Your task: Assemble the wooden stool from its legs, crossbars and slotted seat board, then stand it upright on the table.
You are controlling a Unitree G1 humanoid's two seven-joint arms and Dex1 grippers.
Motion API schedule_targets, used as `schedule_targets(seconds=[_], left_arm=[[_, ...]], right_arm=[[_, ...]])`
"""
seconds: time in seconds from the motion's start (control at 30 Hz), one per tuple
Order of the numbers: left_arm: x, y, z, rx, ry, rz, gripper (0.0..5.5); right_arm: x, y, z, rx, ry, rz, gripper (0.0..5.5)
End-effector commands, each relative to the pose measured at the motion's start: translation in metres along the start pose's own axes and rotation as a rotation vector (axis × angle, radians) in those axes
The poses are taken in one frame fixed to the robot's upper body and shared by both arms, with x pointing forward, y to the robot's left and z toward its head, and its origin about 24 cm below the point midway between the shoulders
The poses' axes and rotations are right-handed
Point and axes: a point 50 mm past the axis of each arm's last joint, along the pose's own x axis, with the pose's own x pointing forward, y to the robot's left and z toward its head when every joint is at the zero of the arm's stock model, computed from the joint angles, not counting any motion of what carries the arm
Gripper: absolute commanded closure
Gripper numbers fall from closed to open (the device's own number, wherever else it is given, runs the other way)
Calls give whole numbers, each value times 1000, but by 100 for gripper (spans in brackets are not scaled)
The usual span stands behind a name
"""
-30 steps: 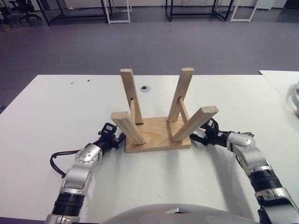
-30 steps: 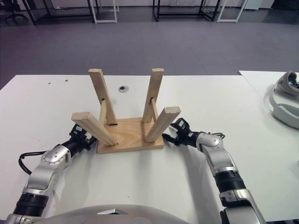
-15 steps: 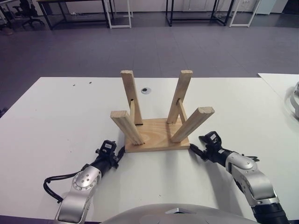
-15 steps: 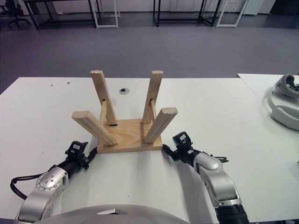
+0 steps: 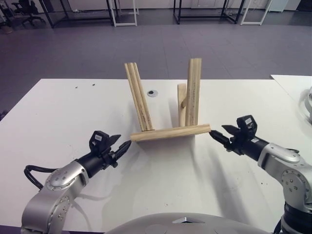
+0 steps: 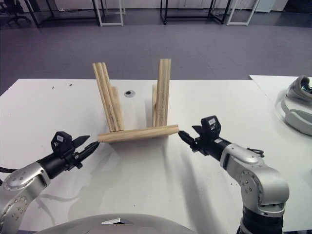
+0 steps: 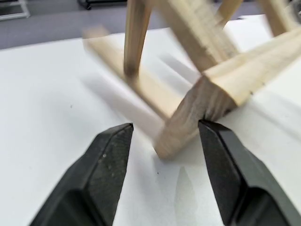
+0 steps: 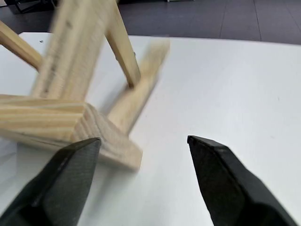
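The wooden stool (image 5: 168, 105) is assembled, and its seat board (image 5: 170, 132) shows edge-on toward me, raised off the white table (image 5: 58, 112) with a shadow beneath. Its legs (image 6: 162, 90) point up and away. My left gripper (image 5: 122, 142) is open at the board's left end, and in the left wrist view the board's corner (image 7: 197, 113) lies between the fingers (image 7: 113, 146). My right gripper (image 5: 218, 130) is open at the board's right end. The board's corner (image 8: 94, 129) sits beside one finger (image 8: 70, 174) in the right wrist view.
A small dark grommet (image 5: 152, 92) sits in the table behind the stool. A white headset-like object (image 6: 297, 105) lies on a second table at the far right. Bare table surface stretches left, right and in front of the stool.
The stool has tipped from lying seat-flat with legs up to seat edge-on toward me. Both grippers rose from the table to the board's two ends.
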Motion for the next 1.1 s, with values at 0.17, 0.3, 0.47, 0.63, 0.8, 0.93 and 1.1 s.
schedule_targets(seconds=[0.17, 0.3, 0.47, 0.63, 0.8, 0.93, 1.1], left_arm=[[-22, 26, -34, 244, 273, -165, 293], [-10, 38, -21, 398, 280, -313, 293], [17, 55, -4, 531, 274, -402, 293], [40, 57, 8, 540, 212, -509, 293], [51, 54, 12, 544, 181, -599, 363], [56, 54, 17, 546, 137, -640, 396], [59, 52, 39, 494, 49, -695, 396]], right_arm=[[-8, -11, 6, -274, 129, 189, 203], [-9, -16, 0, -419, 231, 405, 203], [17, -8, -8, -458, 221, 621, 203], [51, -7, -17, -470, 206, 630, 203], [57, -2, -12, -485, 170, 689, 234], [56, 0, -4, -513, 150, 739, 321], [56, -4, 14, -536, 72, 775, 384]])
